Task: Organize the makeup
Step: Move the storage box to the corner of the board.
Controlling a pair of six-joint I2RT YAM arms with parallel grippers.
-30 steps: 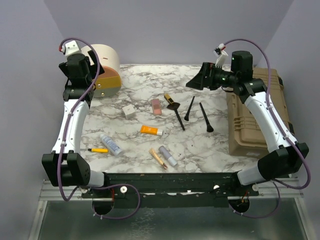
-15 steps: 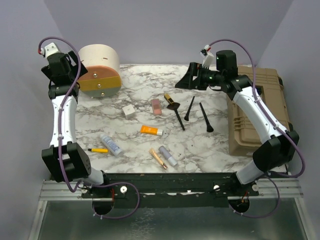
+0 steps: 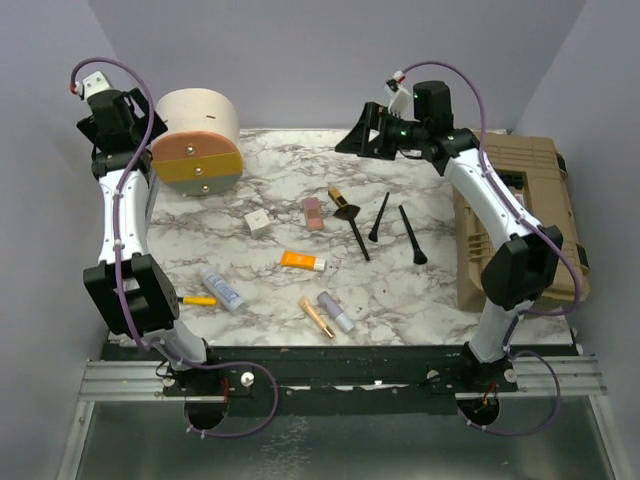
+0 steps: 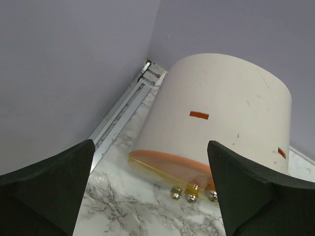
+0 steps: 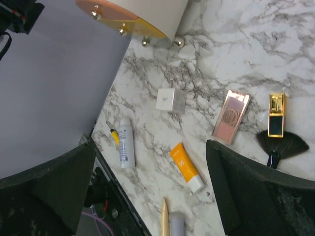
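Observation:
The makeup lies scattered on the marble table (image 3: 270,180): white cube (image 3: 259,222), pink palette (image 3: 313,212), gold-and-black item, black-handled fan brush (image 3: 343,206), two thin black brushes (image 3: 379,216) (image 3: 411,234), orange tube (image 3: 302,261), whitish tube (image 3: 222,289), yellow pen (image 3: 197,300), gold tube (image 3: 316,316), lilac tube (image 3: 336,311). My left gripper (image 4: 150,143) is open and empty, raised at the far left beside the round case (image 4: 221,113). My right gripper (image 3: 358,135) hovers high over the far middle, open (image 5: 150,144), with the orange tube (image 5: 186,166) and cube (image 5: 170,100) far below it.
The cream-and-orange round case (image 3: 198,150) stands at the far left, with gold ball feet (image 4: 191,195). A big tan toolbox (image 3: 520,220) fills the right side under the right arm. A metal rail (image 4: 123,115) runs along the left wall.
The left arm has moved a little farther left, uncovering more of the round case. The right arm has moved left and toward the back wall. Both grippers stay open.

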